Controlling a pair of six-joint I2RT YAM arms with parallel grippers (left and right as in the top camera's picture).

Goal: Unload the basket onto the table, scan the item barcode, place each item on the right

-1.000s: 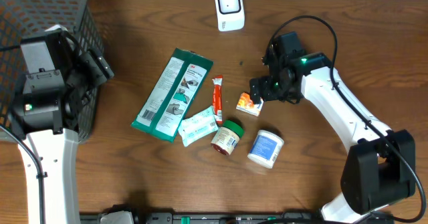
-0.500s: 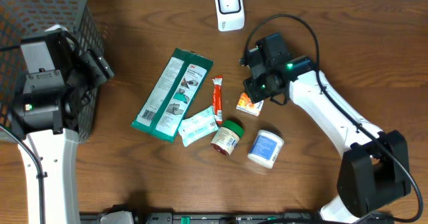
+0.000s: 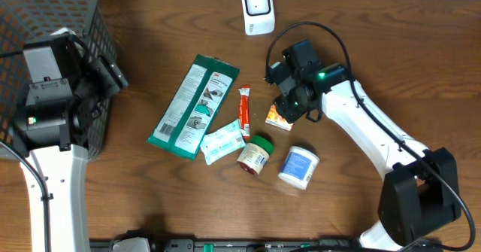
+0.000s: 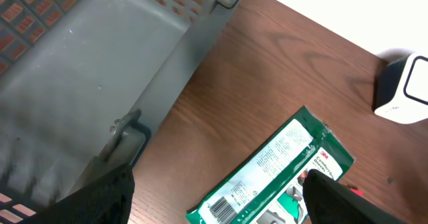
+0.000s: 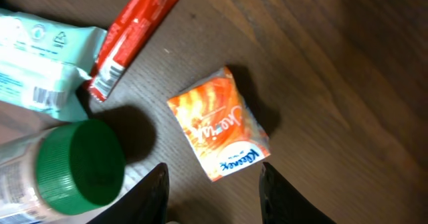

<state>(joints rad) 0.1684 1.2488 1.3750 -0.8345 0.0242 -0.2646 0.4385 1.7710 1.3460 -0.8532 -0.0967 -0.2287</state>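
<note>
A small orange tissue pack (image 5: 218, 130) lies flat on the wooden table, just ahead of my right gripper (image 5: 212, 175). Its two dark fingers stand apart on either side of the pack's near corner, with nothing between them, so it is open. From overhead the right gripper (image 3: 290, 101) hovers just above and right of the tissue pack (image 3: 279, 117). The white barcode scanner (image 3: 257, 9) stands at the table's far edge. My left gripper (image 4: 219, 178) is open over the basket's right rim, well left of a green packet (image 4: 277, 167).
A grey mesh basket (image 3: 45, 11) fills the far left corner. Around the tissue pack lie a red stick pack (image 3: 244, 108), a pale wipes pack (image 3: 222, 141), a green-lidded jar (image 3: 255, 154) and a white tub (image 3: 299, 166). The green packet (image 3: 194, 106) lies left of them.
My right arm has swung left and now hangs over the orange tissue pack, with its jaws narrower than before. The left arm and all items have stayed still.
</note>
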